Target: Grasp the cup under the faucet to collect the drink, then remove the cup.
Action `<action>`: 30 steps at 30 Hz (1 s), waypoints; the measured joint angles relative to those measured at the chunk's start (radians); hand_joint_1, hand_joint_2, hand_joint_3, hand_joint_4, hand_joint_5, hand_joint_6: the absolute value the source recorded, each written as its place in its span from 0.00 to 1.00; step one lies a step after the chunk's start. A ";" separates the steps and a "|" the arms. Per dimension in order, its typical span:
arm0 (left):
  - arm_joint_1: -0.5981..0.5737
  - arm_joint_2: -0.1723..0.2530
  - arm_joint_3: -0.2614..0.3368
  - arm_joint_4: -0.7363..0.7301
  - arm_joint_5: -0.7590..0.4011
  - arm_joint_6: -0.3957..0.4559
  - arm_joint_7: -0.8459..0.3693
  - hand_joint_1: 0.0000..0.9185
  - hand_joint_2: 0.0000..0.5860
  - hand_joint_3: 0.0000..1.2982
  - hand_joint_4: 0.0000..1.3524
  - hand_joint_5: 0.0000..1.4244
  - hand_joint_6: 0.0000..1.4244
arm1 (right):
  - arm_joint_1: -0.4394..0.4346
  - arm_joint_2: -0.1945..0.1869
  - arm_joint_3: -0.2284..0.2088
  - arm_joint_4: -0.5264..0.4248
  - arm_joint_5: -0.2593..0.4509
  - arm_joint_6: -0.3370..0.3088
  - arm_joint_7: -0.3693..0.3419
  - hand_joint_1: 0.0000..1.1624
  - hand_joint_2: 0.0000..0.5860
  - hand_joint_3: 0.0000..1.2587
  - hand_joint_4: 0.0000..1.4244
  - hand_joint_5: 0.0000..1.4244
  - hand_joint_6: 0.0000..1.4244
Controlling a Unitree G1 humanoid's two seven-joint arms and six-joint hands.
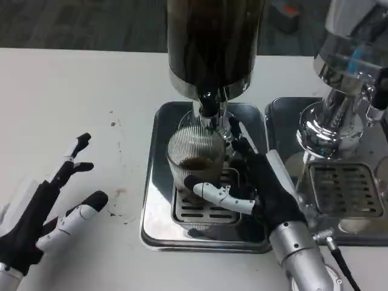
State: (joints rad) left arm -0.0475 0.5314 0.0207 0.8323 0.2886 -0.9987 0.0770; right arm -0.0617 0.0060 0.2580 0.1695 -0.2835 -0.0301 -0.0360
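Observation:
A ribbed clear glass cup (195,160) stands on the slotted drip grate (193,213) directly under the black faucet (208,112) of a dark drink dispenser (212,42). A little brown liquid lies in the cup's bottom. My right hand (254,185) is open around the cup from the right, thumb across its front and fingers behind it. My left hand (51,212) hovers open over the white table at the lower left, fingers spread, well apart from the cup.
The cup's grate sits in a shiny metal tray (159,182). A second chrome dispenser (339,103) with its own tray and grate (344,189) stands close on the right. White table (73,97) stretches to the left, with a few small brown spots.

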 measured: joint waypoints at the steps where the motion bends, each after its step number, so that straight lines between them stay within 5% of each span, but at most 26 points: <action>1: 0.000 0.000 0.000 0.000 -0.001 0.001 0.000 0.00 0.22 0.04 0.03 0.15 0.05 | -0.001 0.000 0.002 0.000 -0.001 0.001 0.000 0.70 0.27 0.00 0.00 0.00 0.09; 21: 0.008 0.000 0.009 -0.012 -0.004 0.005 0.000 0.00 0.23 0.05 0.05 0.15 0.06 | -0.029 0.001 0.019 0.011 -0.001 0.026 0.014 0.71 0.26 0.00 0.03 0.05 0.13; 30: 0.013 -0.001 0.009 -0.018 -0.004 0.006 0.000 0.00 0.23 0.05 0.05 0.15 0.06 | -0.030 0.002 0.020 0.016 0.000 0.018 -0.003 0.75 0.29 0.14 0.11 0.10 0.17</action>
State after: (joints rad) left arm -0.0341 0.5307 0.0296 0.8146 0.2844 -0.9930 0.0771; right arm -0.0914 0.0083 0.2779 0.1854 -0.2830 -0.0121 -0.0386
